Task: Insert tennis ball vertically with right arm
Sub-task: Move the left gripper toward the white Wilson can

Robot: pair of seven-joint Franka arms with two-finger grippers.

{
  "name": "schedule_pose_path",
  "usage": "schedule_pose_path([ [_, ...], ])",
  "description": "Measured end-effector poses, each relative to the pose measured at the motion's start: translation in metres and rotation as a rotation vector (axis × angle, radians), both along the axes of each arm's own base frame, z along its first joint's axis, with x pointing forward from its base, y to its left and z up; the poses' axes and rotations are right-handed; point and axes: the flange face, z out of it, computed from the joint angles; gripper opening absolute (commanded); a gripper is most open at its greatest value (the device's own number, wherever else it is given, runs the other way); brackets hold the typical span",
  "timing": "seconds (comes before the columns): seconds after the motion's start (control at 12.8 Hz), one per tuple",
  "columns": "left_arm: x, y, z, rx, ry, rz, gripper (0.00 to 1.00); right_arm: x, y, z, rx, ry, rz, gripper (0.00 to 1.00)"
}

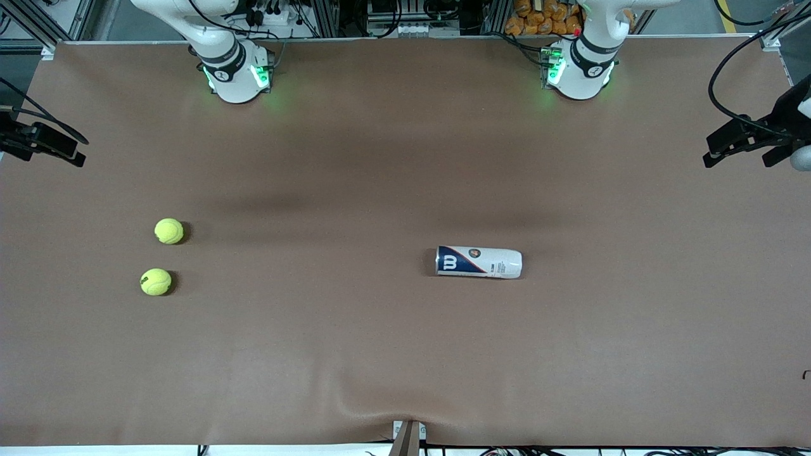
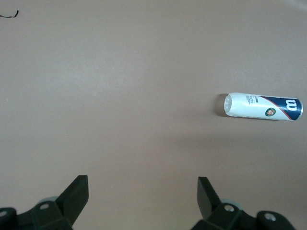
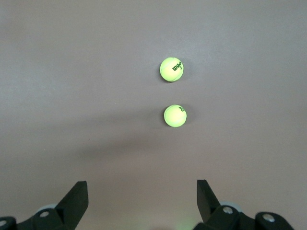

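Note:
Two yellow-green tennis balls lie close together on the brown table toward the right arm's end. The right wrist view shows both balls well below and ahead of my right gripper, which is open and empty high over bare table. A white and blue ball can lies on its side near the middle, toward the left arm's end. In the left wrist view the can lies off to one side of my left gripper, also open, empty and high. Both hands show in the front view.
The brown table cover spans the whole view. Black grippers hang at the table's two ends. A small clamp sits at the edge nearest the front camera. The two arm bases stand along the top.

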Motion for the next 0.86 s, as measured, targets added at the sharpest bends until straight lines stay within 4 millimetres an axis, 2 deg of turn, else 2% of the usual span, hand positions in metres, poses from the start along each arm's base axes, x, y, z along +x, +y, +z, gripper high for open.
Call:
schedule_pose_path([
  [0.55,0.0,-0.003,-0.005,0.001,0.021,-0.008,1.0,0.0,0.0,0.0,0.0,0.0,-0.001,1.0],
  [0.71,0.001,-0.01,-0.016,0.002,0.051,-0.025,1.0,0.0,-0.001,0.0,0.0,0.0,-0.001,1.0],
  [0.86,0.007,-0.027,-0.033,0.002,0.084,-0.092,1.0,0.0,-0.001,0.0,0.0,0.0,-0.002,1.0],
])
